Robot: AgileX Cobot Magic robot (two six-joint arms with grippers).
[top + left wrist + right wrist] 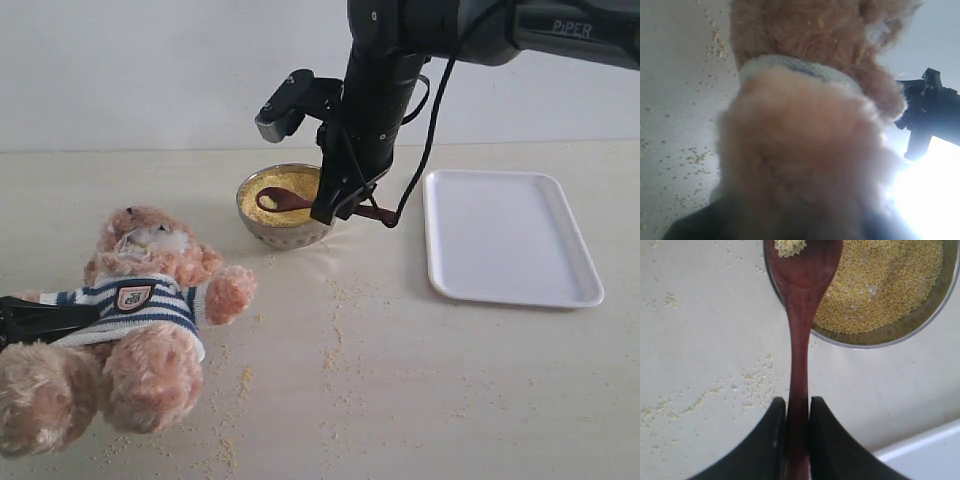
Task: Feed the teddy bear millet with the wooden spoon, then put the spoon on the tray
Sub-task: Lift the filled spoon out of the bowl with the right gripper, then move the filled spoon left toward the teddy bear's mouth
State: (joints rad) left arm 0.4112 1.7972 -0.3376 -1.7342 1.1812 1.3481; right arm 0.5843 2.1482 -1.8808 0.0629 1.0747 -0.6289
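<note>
**A:** What has the spoon?

**B:** The right tool (797, 407). Its two black fingers (760, 445) are pinched tight on the thin, tapered handle of the wooden spoon (801, 335). The spoon is glossy reddish-brown. Its oval bowl carries a small clump of grains and sits over the grains in the round steel bowl (283, 235).

**A:** And the millet?

**B:** The millet (880, 285) is fine and yellow and heaped in that bowl, with loose specks across the pale tabletop (420, 400).

**A:** The bear?

**B:** The teddy bear (140, 300) is curly tan plush in a striped shirt, left of the bowl and apart from it. The left tool (60, 315) is a dark shape against its side. Fur fills that wrist view, but the tool most likely grips the bear.

**A:** The tray?

**B:** The tray (510, 235) is flat white plastic with rounded corners and a low rim, just right of the bowl.
</note>
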